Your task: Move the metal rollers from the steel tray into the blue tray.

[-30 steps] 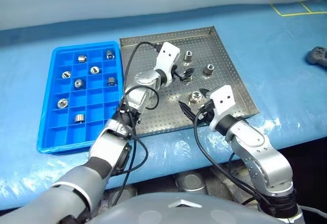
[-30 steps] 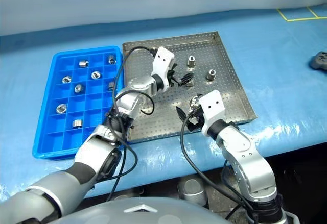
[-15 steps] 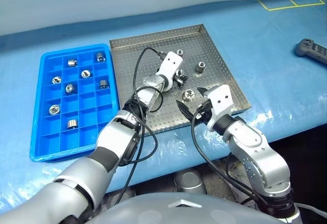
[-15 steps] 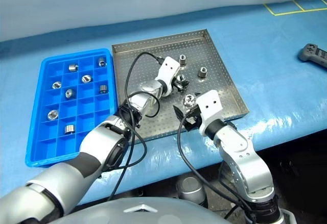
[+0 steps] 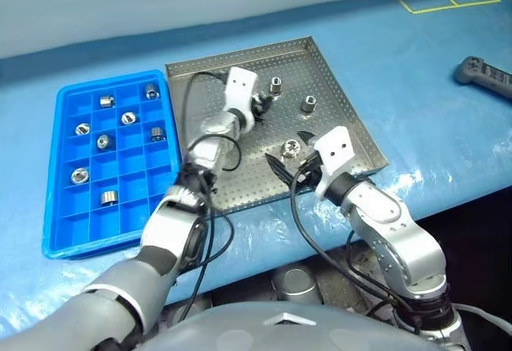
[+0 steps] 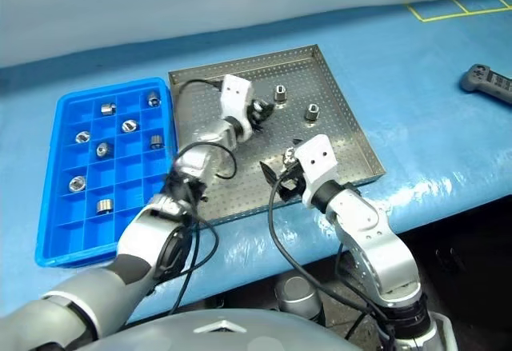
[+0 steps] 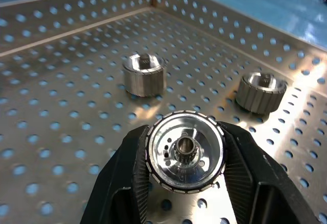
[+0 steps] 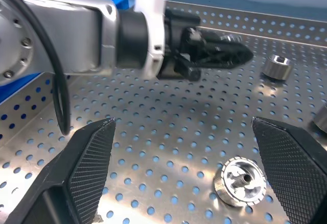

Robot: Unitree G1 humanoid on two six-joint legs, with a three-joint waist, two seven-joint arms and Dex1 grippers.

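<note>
The left wrist view shows what the head views cannot: the left gripper (image 7: 185,158) is clamped on 1 roller (image 7: 185,156), its ribbed rim pinched between both black fingers (image 7: 130,175) and its hollow hub facing the camera. In the left eye view that gripper (image 5: 260,105) hangs over the steel tray (image 5: 352,115), the held piece too small to make out.

Just beyond its fingertips stand 2 more metal rollers (image 7: 144,74) and (image 7: 261,92), upright on the perforated floor and apart from each other.

The right gripper (image 8: 184,170) has its jaws spread wide. 1 roller (image 8: 240,181) lies on the floor between them, nearer one finger, touching neither.

The blue tray (image 5: 56,231) sits beside the steel tray, to the left of the left gripper, with 8 rollers (image 5: 102,141) in separate compartments.
</note>
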